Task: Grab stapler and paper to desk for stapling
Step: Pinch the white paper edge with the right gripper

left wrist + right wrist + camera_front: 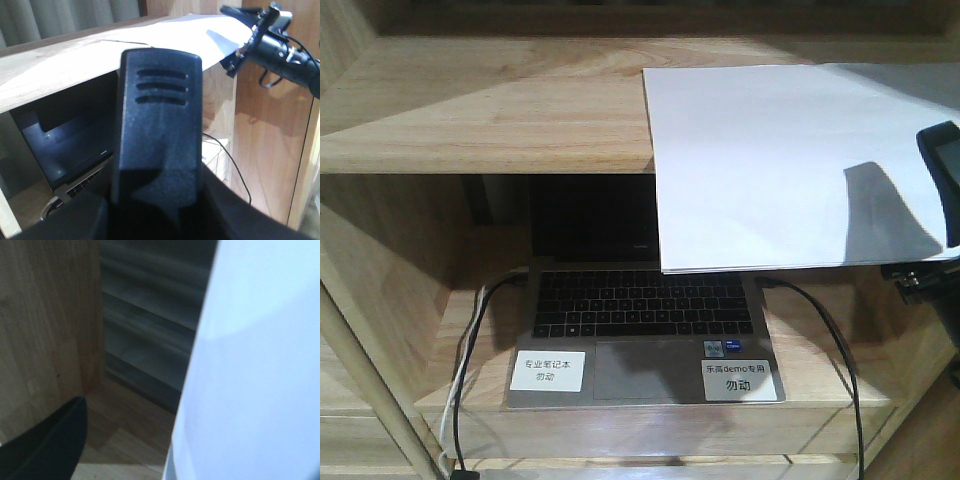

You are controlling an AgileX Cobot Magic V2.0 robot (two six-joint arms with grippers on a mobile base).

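The white paper (780, 160) lies on the upper shelf board (490, 110) and overhangs its front edge by a long way. My right gripper (942, 185) is at the sheet's right edge, its jaws standing apart with the edge between them; it also shows in the left wrist view (232, 40). In the right wrist view the paper (260, 365) fills the right side and hides one finger; the other black finger (55, 445) is clear of it. My left gripper (155, 212) is shut on the black stapler (157, 125), which points up. The desk is out of view.
An open laptop (645, 320) with two white labels sits on the lower shelf, cables running off both sides. A wooden side panel (270, 150) stands to the right of the shelves. Shelf walls close in on the left.
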